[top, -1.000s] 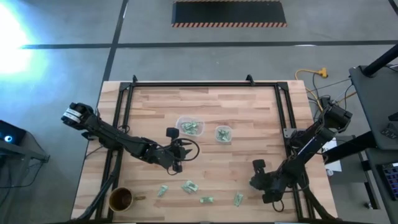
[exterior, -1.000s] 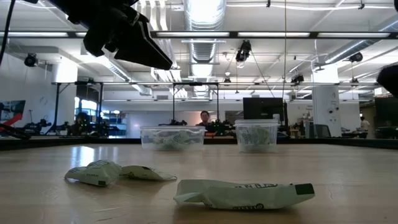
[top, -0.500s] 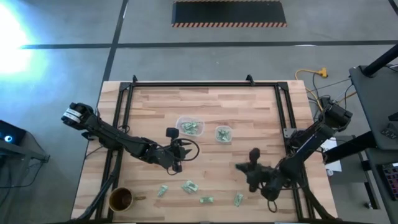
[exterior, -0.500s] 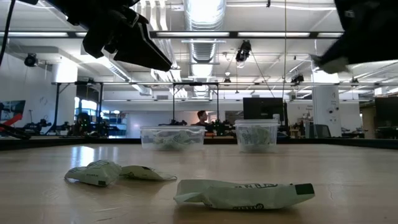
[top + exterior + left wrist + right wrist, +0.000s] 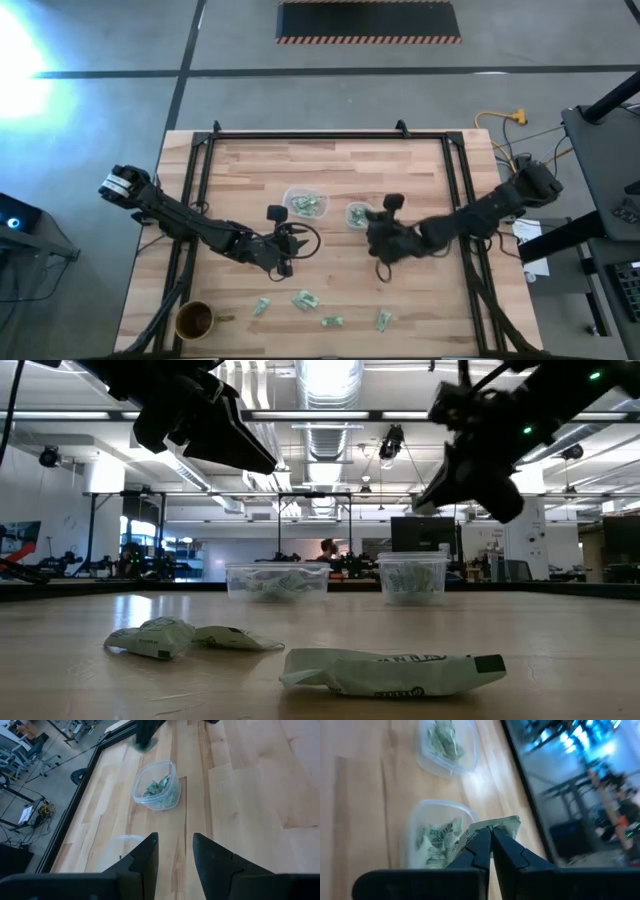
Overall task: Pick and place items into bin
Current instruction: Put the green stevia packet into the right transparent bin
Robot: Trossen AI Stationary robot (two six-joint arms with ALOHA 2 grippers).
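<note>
Several small pale green and white wrapped pieces lie flat near the table's near edge [image 5: 305, 299], [image 5: 383, 320], [image 5: 390, 672]. Two clear bins hold more of them, the left bin [image 5: 305, 205] and the right bin [image 5: 358, 215]. My right gripper [image 5: 375, 232] hangs just near of the right bin [image 5: 437, 840], shut on one wrapped piece [image 5: 492, 827]. My left gripper [image 5: 293, 242] waits open above the table, near of the left bin, touching nothing [image 5: 175, 855]. My right gripper pinches one wrapped piece by its edge [image 5: 482, 829] between the two fingertips. The piece is lifted clear of the table, and its free part [image 5: 507, 824] sticks out past the fingers, close to the right bin's rim.
A round brown cup [image 5: 195, 320] stands at the near left corner. A black metal frame [image 5: 200, 150] runs along the table's left, far and right sides. Bare wood lies between the bins and the scattered pieces.
My right gripper, shut all the while, has swung from the near right corner toward the table's middle and far edge, up to the right bin, rising into the low view. The pieces on the table have not moved.
</note>
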